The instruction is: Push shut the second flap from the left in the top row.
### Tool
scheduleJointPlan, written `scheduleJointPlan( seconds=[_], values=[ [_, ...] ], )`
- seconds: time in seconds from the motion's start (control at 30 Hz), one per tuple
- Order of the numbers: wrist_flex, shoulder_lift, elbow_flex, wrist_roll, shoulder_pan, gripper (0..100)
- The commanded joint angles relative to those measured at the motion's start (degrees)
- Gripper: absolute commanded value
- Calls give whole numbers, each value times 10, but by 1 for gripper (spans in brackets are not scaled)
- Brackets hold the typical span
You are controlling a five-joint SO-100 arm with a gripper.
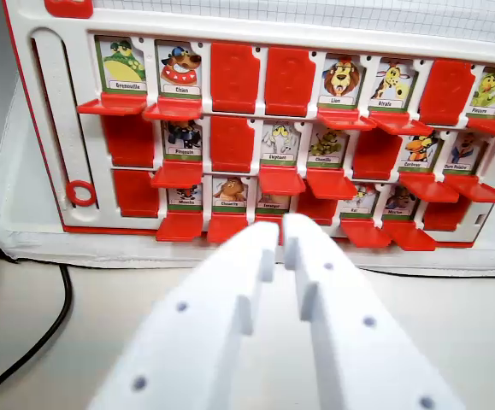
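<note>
A white and red game board (59,102) stands facing me, with three rows of red flaps over animal cards. In the top row the second flap from the left (172,109) hangs down flat, showing a dog card marked Chien (179,68). The frog card's flap (110,105) to its left is also down. The two flaps to its right (234,77) stand up and cover their cards. My white gripper (281,229) rises from the bottom centre, shut with only a thin slit between its fingers and nothing held. Its tips overlap the bottom row's edge, well below and right of the dog flap.
A black cable (55,325) curves over the pale tabletop at lower left. A red ring (80,192) sits at the foot of a slot on the board's left side. Many flaps in the middle and bottom rows stick out toward me. Squared paper (315,13) lies behind the board.
</note>
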Motion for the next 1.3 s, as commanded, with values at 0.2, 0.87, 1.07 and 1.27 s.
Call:
scheduleJointPlan(
  seconds=[0.2,0.87,1.07,1.27],
  values=[
    [-130,-133,-19,23,-40,0],
    [-168,-354,-182,33,-84,0],
    [-159,-388,-254,29,-84,0],
    [-157,-425,-316,19,-80,0]
  ],
)
